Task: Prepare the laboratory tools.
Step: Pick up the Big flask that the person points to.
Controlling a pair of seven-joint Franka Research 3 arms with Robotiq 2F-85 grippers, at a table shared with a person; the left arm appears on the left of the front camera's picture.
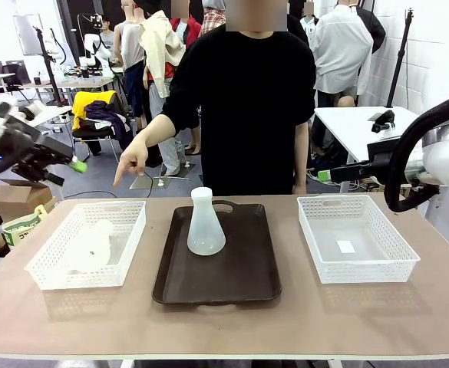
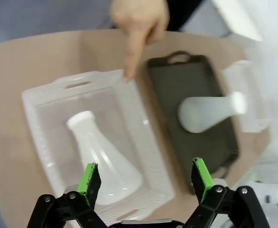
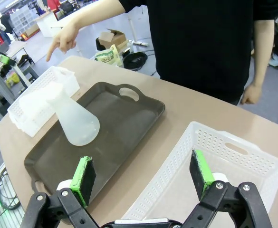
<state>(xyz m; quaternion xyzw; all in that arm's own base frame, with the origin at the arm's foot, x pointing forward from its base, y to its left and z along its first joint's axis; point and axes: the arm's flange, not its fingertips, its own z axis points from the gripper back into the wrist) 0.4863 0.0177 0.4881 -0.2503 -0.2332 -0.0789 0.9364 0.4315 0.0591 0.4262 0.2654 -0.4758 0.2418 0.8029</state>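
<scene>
The left gripper point(image 2: 145, 179) hangs in the air over the left end of the table point(image 1: 301, 326). Its two green fingers are wide apart and hold nothing. Below it is the left basket point(image 1: 46, 264), white and full of little holes. The first flask point(image 2: 103, 156) lies on its side in this basket, with its neck toward the person. The person's hand point(image 1: 132, 162) points one finger down at the far side of the left basket.

In the middle of the table is a dark brown tray point(image 1: 243, 284). The second flask point(image 1: 206, 224) stands up straight on it, near the middle, with its wide bottom flat on the tray. Nothing touches it.

Next comes the right basket point(image 1: 362, 274), white too, with a small white label on its floor. The right gripper point(image 3: 142, 175) hangs in the air near this basket. Its fingers are wide apart too and hold nothing.
</scene>
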